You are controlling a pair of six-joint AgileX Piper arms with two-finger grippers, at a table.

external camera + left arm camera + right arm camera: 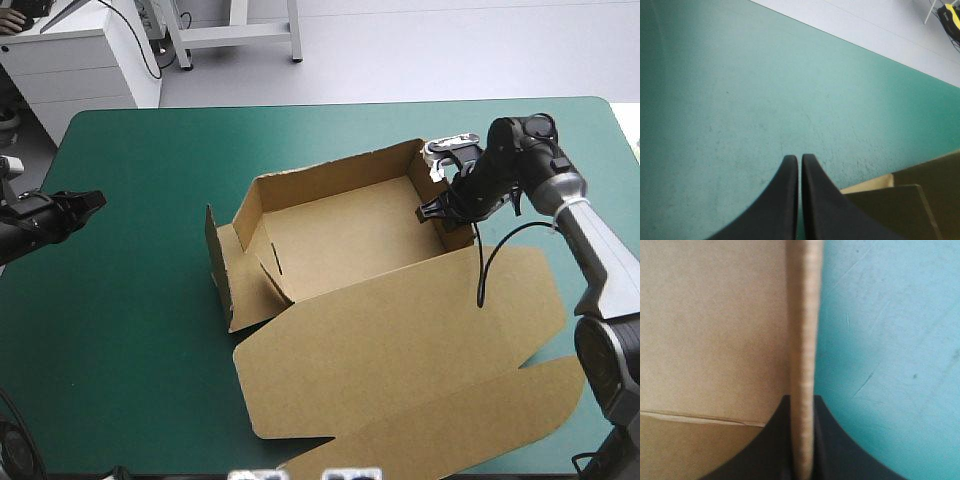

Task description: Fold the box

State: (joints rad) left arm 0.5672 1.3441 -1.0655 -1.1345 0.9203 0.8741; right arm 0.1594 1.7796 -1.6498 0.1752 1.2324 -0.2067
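The brown box stands mid-table as an open tray with its walls raised. Its wide lid lies flat toward the table's front edge. My right gripper reaches down over the tray's right wall; in the right wrist view the right gripper is shut on that wall's top edge, with the box's inside on one side and teal-green cover on the other. My left gripper hovers near the table's left edge, well away from the box. There the left gripper is shut on nothing, a box corner beside it.
A loose flap stands out at the tray's left end. The lid's front flap reaches the table's front edge near the middle. Teal-green cover lies between my left gripper and the box.
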